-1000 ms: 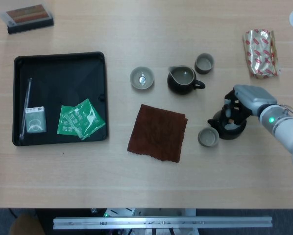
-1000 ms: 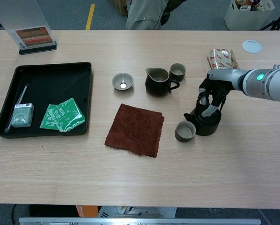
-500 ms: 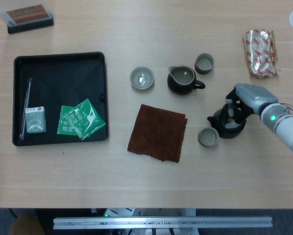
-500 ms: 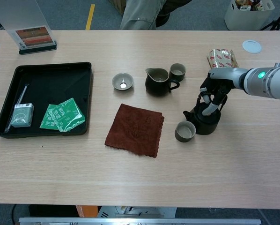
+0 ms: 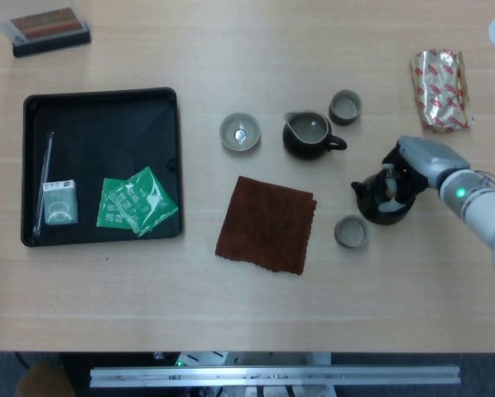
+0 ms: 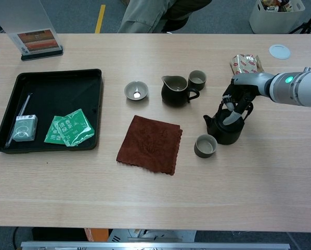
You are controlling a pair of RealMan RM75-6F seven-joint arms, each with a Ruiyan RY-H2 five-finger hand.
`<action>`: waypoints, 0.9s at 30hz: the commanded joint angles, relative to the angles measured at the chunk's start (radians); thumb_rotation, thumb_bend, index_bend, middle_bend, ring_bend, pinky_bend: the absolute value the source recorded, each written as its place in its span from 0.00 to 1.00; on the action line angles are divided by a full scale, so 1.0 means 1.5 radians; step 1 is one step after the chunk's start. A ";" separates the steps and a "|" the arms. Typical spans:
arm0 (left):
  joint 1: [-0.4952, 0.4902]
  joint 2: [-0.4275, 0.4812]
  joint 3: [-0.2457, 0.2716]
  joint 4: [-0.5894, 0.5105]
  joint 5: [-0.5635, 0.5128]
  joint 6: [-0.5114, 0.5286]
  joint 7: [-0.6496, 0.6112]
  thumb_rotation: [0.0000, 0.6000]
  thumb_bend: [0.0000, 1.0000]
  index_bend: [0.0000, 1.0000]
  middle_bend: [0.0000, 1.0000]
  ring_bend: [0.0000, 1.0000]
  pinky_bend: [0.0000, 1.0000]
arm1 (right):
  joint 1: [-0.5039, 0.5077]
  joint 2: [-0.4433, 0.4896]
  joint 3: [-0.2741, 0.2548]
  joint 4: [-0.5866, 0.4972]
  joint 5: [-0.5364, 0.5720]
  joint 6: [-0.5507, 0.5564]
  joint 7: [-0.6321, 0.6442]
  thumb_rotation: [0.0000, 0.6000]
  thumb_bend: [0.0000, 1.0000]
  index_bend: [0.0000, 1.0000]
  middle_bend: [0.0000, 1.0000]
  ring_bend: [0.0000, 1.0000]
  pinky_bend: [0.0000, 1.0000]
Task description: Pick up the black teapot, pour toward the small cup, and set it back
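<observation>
The black teapot (image 5: 377, 212) is to the right of the middle of the table, its spout pointing left. My right hand (image 5: 402, 168) grips it from above at the handle side, fingers curled over its top; the chest view shows the same hand (image 6: 238, 100) on the teapot (image 6: 223, 134). The small grey cup (image 5: 351, 232) stands just in front and to the left of the teapot, apart from it, and shows in the chest view as well (image 6: 205, 146). I cannot tell whether the teapot touches the table. My left hand is out of both views.
A dark pitcher (image 5: 307, 135), a second cup (image 5: 345, 107) and a small bowl (image 5: 240, 131) stand behind. A brown cloth (image 5: 266, 223) lies left of the small cup. A black tray (image 5: 173, 157) with packets is at the left, a foil packet (image 5: 442, 89) at the far right.
The right hand has drawn the teapot away from the small cup, toward the far side of the table. The spout, earlier next to the cup's rim, now stands off from it.
</observation>
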 commanded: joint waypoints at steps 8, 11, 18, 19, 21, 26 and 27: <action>0.001 0.001 0.000 0.001 0.000 0.001 -0.002 1.00 0.22 0.02 0.00 0.00 0.00 | 0.012 -0.005 -0.003 0.010 0.020 -0.012 0.018 1.00 0.00 0.85 0.86 0.85 0.12; 0.002 0.001 0.000 0.002 -0.001 0.002 -0.004 1.00 0.22 0.02 0.00 0.00 0.00 | 0.012 -0.001 0.000 0.011 0.021 -0.021 0.029 0.99 0.00 0.88 0.87 0.86 0.12; 0.003 0.001 0.000 0.004 -0.001 0.004 -0.008 1.00 0.22 0.02 0.00 0.00 0.00 | 0.009 0.018 0.010 0.001 0.003 -0.035 0.054 0.78 0.00 0.90 0.88 0.86 0.12; 0.003 0.001 0.000 0.004 0.000 0.004 -0.008 1.00 0.22 0.02 0.00 0.00 0.00 | 0.008 0.024 0.012 -0.003 -0.001 -0.039 0.059 0.74 0.00 0.90 0.88 0.86 0.12; 0.003 0.001 0.001 0.004 0.000 0.003 -0.007 1.00 0.22 0.02 0.00 0.00 0.00 | 0.006 0.036 0.016 -0.010 -0.011 -0.042 0.067 0.67 0.00 0.91 0.88 0.86 0.12; 0.001 0.001 0.001 0.001 0.005 0.003 -0.004 1.00 0.22 0.02 0.00 0.00 0.00 | -0.002 0.058 0.021 -0.026 -0.036 -0.040 0.081 0.59 0.00 0.92 0.88 0.86 0.12; 0.001 0.001 0.000 0.001 0.005 0.002 -0.003 1.00 0.22 0.02 0.00 0.00 0.00 | -0.003 0.061 0.021 -0.028 -0.040 -0.041 0.083 0.57 0.00 0.92 0.88 0.86 0.12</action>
